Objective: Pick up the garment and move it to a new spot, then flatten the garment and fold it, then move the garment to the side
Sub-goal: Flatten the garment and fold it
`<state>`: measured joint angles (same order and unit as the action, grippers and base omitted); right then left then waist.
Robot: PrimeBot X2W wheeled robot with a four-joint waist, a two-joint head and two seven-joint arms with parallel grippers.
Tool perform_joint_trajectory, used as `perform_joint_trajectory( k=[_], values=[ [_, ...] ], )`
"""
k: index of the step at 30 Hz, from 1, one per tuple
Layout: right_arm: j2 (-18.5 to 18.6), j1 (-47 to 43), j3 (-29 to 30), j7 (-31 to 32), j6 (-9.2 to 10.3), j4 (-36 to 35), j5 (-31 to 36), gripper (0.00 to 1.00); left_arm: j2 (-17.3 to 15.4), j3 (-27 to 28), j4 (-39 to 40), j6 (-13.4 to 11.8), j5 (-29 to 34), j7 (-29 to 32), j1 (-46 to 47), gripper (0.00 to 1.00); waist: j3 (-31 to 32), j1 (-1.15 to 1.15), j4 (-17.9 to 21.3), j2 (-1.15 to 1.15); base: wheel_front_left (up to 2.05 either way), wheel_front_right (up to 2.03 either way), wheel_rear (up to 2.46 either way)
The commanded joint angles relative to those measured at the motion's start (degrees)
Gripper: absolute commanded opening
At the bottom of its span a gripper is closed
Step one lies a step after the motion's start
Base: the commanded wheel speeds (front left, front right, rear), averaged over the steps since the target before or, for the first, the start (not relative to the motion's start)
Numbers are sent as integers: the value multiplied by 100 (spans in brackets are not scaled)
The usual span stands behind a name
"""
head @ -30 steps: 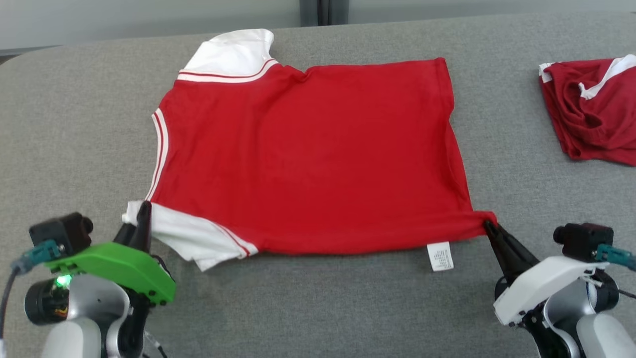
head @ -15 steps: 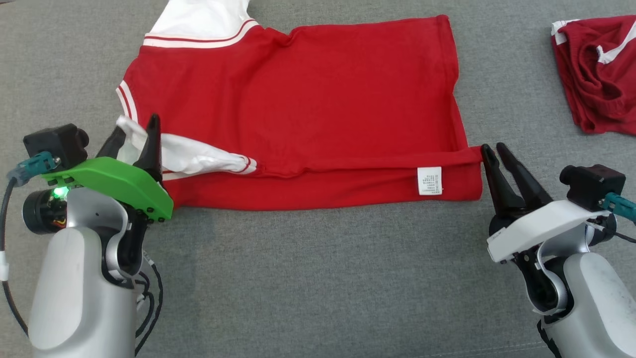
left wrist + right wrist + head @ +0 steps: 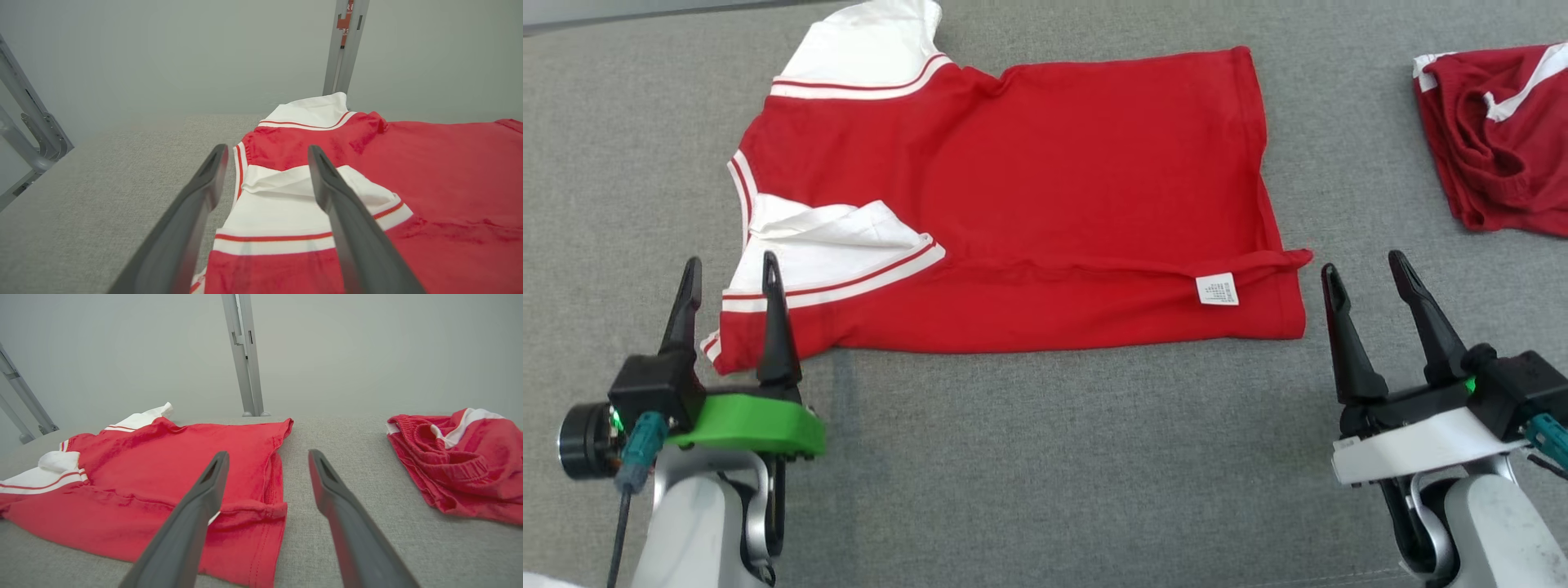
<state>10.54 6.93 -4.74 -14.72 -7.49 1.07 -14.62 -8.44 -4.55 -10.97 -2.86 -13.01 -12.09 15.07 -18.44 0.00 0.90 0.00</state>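
Left gripper point(image 3: 729, 260) and right gripper point(image 3: 1363, 261) just released; garment point(image 3: 1054, 188) near edge now folded over, so first fold looks done.

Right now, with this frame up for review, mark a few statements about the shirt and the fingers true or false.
1. The left fingers are shut on the white sleeve. False: they stand open and hold nothing.
2. A strip along the near side of the shirt is folded over it. True.
3. A white label shows on that fold. True.
4. The right fingers grip the shirt's hem. False: they are open beside its corner, holding nothing.
5. The other red garment lies flat. False: it is bunched up, off to the right.
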Motion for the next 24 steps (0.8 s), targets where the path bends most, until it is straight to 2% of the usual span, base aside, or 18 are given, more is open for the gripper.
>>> perform_joint_trajectory(
  k=[1, 8, 13, 17, 24],
  values=[
    [-54, -137, 38, -24, 0, -86, 50, 100, -4, 16, 77, -54, 29, -72, -197, 100, 126, 0, -8, 0, 0, 0, 0],
    [-198, -453, 103, -36, 0, -283, 133, 100, 14, -13, 260, -93, 7, -171, -617, 100, 214, 0, -78, 0, 0, 0, 0],
    [-166, -486, 100, 39, 0, -162, 116, 100, -44, -60, 113, 16, -73, 14, -496, 100, 167, 0, -107, 0, 0, 0, 0],
    [-155, -413, 92, 142, 0, 156, 70, 100, -96, -60, -350, 187, -302, 390, -242, 100, 11, 0, -141, 0, 0, 0, 0],
    [-118, 81, -120, 172, 0, 1125, -131, 100, -178, 146, -1364, 419, -791, 938, 254, 100, -298, 0, -104, 0, 0, 0, 0]
  ],
)
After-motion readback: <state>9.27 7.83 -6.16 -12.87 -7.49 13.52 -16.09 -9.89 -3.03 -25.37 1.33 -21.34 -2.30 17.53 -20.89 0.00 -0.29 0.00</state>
